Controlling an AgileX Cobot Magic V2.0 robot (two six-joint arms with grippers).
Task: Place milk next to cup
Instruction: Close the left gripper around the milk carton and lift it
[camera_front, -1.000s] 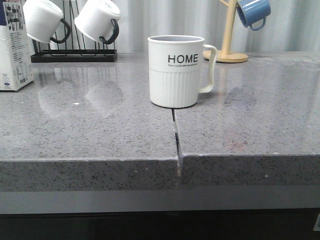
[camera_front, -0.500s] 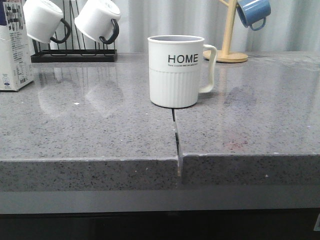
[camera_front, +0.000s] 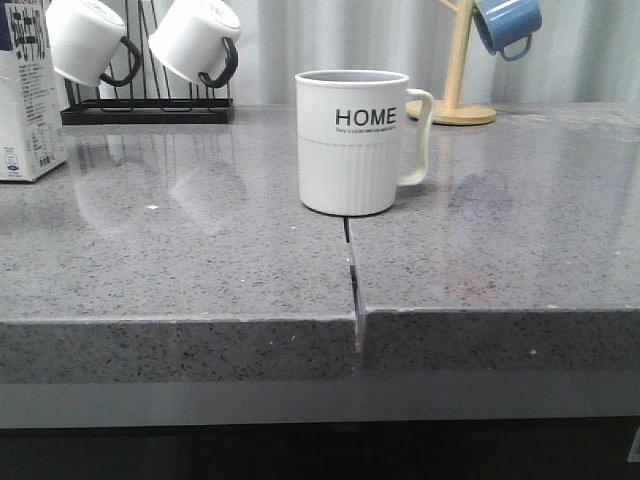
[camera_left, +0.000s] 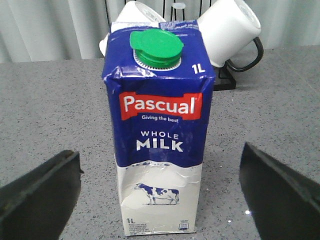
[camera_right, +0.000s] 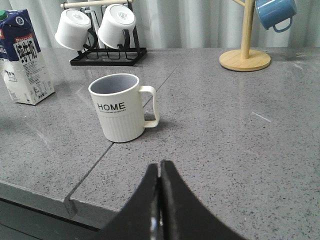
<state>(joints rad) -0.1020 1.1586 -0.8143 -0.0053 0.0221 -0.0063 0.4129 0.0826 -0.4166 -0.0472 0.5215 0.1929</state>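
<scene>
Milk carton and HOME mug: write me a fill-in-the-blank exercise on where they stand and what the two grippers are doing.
1. The milk carton has a screw cap coloured ____.
2. The left gripper faces the carton with its fingers ____, not touching it.
3. The right gripper has its fingers ____ and holds nothing.
4. In the front view, the HOME mug has its handle on the ____ side.

Missing words: green; open; shut; right

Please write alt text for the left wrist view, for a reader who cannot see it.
A milk carton with a green cap stands upright on a grey counter, between the open fingers of the left end effector, untouched.
</scene>
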